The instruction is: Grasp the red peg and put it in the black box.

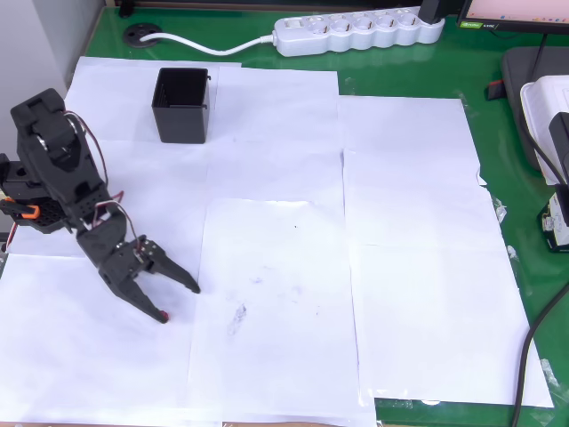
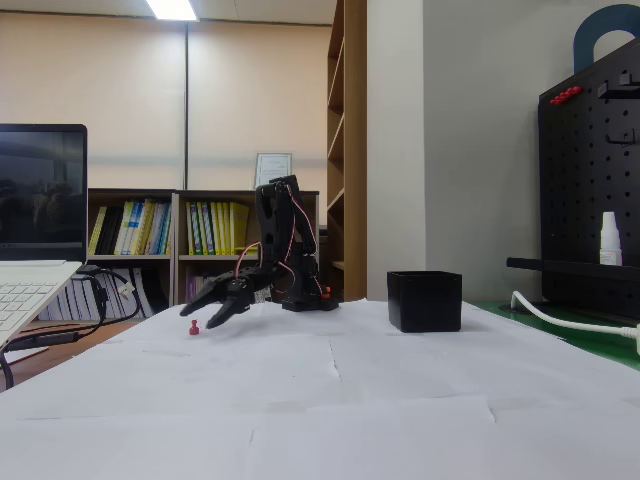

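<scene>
Low over the paper, the gripper (image 1: 181, 303) is hanging with its two fingers spread apart, nothing between them yet. That spread looks deliberate: the peg (image 2: 194, 327) is so small that wide jaws are giving it room to slip between the tips before any squeeze. In the fixed view the peg is sitting on the white paper (image 1: 276, 267) just beside the lower fingertip, on its left in that picture, and the gripper (image 2: 205, 313) is tilting down toward it, so the approach seems to be nearly lined up but not closed in. In the overhead view I am seeing only a faint reddish speck by the lower fingertip, too small to be sure of.

Meanwhile the box (image 1: 182, 105) is standing upright and open-topped, well apart from the gripper, toward the top of the overhead view; in the fixed view the box (image 2: 425, 301) is sitting to the right of the arm (image 2: 285, 250). Its spot past the arm's base suggests a swing across will be needed after the pickup. Judging by all this, the grasp is not yet made and the carry is still ahead.
</scene>
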